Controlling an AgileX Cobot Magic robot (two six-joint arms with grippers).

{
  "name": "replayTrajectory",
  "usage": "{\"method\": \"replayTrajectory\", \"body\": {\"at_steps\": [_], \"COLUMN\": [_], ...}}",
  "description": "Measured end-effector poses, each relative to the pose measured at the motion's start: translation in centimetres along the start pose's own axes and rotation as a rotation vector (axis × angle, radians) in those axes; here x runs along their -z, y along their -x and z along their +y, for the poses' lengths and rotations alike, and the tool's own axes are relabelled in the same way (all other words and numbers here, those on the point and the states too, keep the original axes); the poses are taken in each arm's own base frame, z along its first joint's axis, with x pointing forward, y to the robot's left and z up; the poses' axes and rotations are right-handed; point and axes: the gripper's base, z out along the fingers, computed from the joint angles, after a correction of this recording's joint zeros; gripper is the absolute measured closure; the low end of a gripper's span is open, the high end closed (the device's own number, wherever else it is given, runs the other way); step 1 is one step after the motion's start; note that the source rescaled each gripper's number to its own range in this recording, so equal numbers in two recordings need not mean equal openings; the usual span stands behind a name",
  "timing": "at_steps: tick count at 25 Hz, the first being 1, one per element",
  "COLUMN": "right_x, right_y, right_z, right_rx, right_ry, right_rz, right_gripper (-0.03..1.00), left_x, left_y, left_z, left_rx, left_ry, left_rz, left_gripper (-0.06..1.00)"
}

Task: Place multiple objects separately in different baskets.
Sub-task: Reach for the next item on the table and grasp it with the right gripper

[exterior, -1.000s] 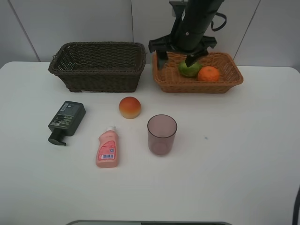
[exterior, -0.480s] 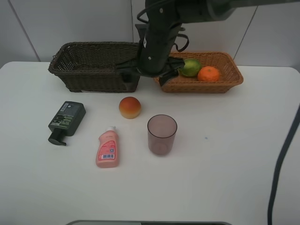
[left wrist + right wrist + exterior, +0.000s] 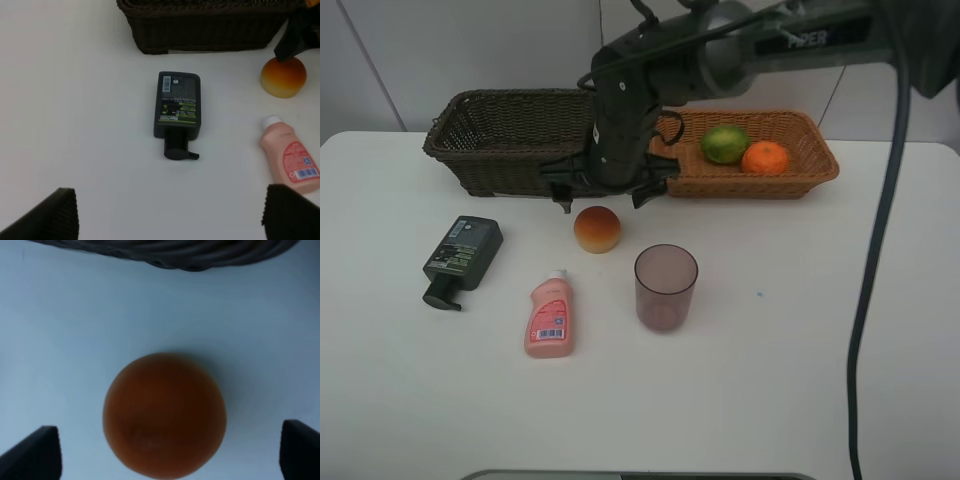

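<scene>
Starting at the far left of the white table (image 3: 820, 350), the dark brown basket (image 3: 520, 168) stands at the back. What shows of its inside is bare weave (the right arm covers its near right corner). In front of it the dark green pump bottle (image 3: 463, 255) lies flat on the table, pump head pointing away from the basket. The left gripper (image 3: 167, 220) hangs over the table near it, fingers spread wide with nothing between them. Next comes the pink bottle (image 3: 549, 318), also lying flat, its white cap toward the baskets. The peach-like fruit (image 3: 597, 229) sits on the table just in front of the dark basket's right end. The right gripper (image 3: 601, 198) is directly over it, jaws wide apart on either side and clear of the fruit. The purplish tumbler (image 3: 666, 287) stands upright nearby. At the right, the light tan basket (image 3: 800, 172) holds the green lime (image 3: 724, 144) and the orange (image 3: 765, 157), side by side.
</scene>
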Motion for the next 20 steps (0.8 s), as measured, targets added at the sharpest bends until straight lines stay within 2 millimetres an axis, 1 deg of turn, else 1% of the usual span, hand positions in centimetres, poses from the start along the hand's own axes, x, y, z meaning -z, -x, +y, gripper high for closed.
{"method": "replayTrajectory", "body": {"at_steps": [5, 9, 20], "right_x": [-0.7, -1.6, -4.3], "right_y": [0.9, 1.1, 0.4], "right_z": [0.3, 0.6, 0.5], "right_rx": [0.020, 0.009, -0.019], "right_ry": [-0.029, -0.031, -0.053], "right_rz": [-0.013, -0.017, 0.014], "right_gripper": [0.01, 0.01, 0.01], "left_x": [0.0, 0.0, 0.0], "left_y": [0.0, 0.0, 0.0], "left_z": [0.0, 0.0, 0.0], "left_rx": [0.000, 0.000, 0.000], "left_ry": [0.000, 0.000, 0.000], "left_rz": [0.000, 0.000, 0.000], "left_gripper": [0.10, 0.10, 0.10]}}
